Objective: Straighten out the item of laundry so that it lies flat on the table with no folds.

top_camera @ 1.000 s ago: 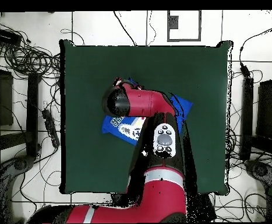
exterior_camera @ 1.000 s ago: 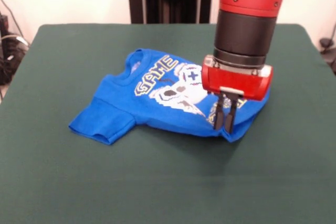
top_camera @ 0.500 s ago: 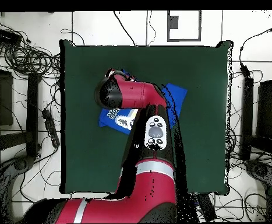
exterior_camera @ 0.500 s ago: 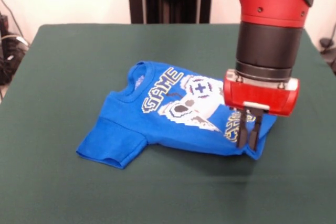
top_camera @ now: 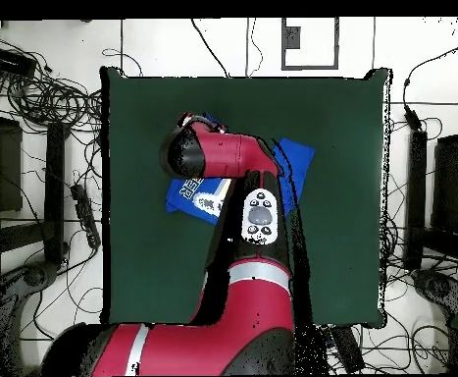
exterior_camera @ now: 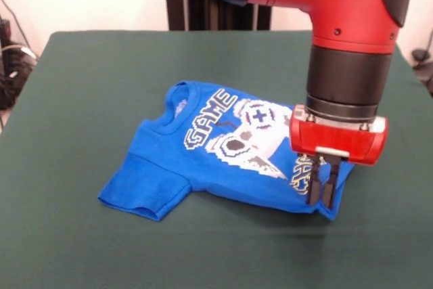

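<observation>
One T-shirt (exterior_camera: pixel 203 157) corner pinched by end effector (exterior_camera: pixel 322 194).

One camera stands low across the table (exterior_camera: pixel 81 248), looking along the green top toward the arm and close enough that the table's edges run out of frame. The other hangs high above and looks straight down, taking in the whole table (top_camera: pixel 340 128) and the cable-strewn floor around it. Both show the blue shirt (exterior_camera: pixel 203 160) and arm.
</observation>
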You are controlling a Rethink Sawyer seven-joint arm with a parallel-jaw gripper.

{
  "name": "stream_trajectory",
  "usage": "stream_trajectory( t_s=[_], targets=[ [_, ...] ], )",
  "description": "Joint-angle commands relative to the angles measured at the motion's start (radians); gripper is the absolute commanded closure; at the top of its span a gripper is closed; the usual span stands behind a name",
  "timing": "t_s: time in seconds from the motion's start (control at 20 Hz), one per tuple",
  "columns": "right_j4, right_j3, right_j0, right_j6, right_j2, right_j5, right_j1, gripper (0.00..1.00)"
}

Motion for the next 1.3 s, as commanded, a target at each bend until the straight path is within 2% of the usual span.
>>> stream_trajectory(
  t_s=[0.05,0.25,0.45,0.5,1.1,1.3],
  targets=[
    [0.008,-0.07,0.018,0.0,0.134,0.133,-0.038,1.0],
    [0.002,-0.138,0.024,-0.02,0.139,0.161,-0.021,1.0],
    [-0.014,-0.211,0.06,-0.001,0.079,0.213,0.004,1.0],
    [-0.026,-0.216,0.061,-0.002,0.077,0.206,0.005,0.0],
    [-0.073,-0.249,0.068,-0.022,0.047,0.221,0.008,0.0],
    [-0.061,-0.16,0.049,0.009,0.054,0.196,-0.026,0.0]
  ],
)
